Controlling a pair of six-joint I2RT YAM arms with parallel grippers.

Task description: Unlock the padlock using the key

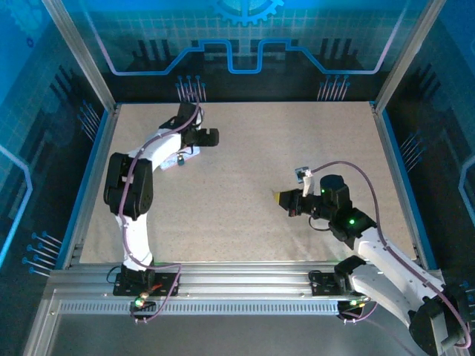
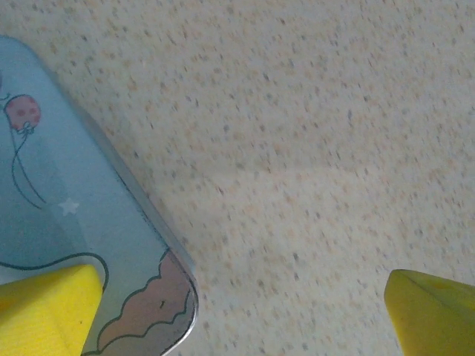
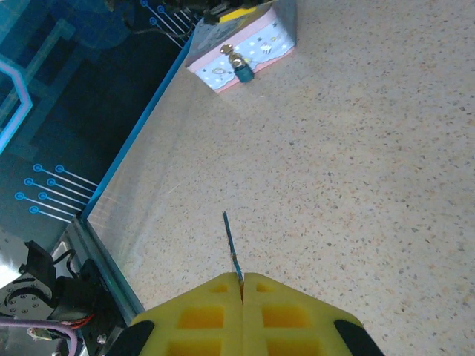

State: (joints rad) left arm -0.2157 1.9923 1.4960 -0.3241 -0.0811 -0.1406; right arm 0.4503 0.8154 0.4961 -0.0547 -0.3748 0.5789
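Speckled tabletop (image 3: 356, 148); right wrist view reveals key (image 3: 229, 237) clamped in right pincer (image 3: 240, 282).

Thin dark key (image 3: 231, 243) in right pincer (image 3: 241, 282), tiny padlock (image 3: 240, 68) well apart

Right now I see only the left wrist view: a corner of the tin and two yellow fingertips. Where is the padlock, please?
Observer: The padlock is on the tin's light blue side wall, the wall turned toward the right gripper.
Operator: Does the right gripper hold the key?
Observer: Yes. It is shut on the key, and the thin blade sticks out past the fingertips.
Operator: Is the key close to the padlock?
Observer: No. A wide stretch of bare table lies between them.
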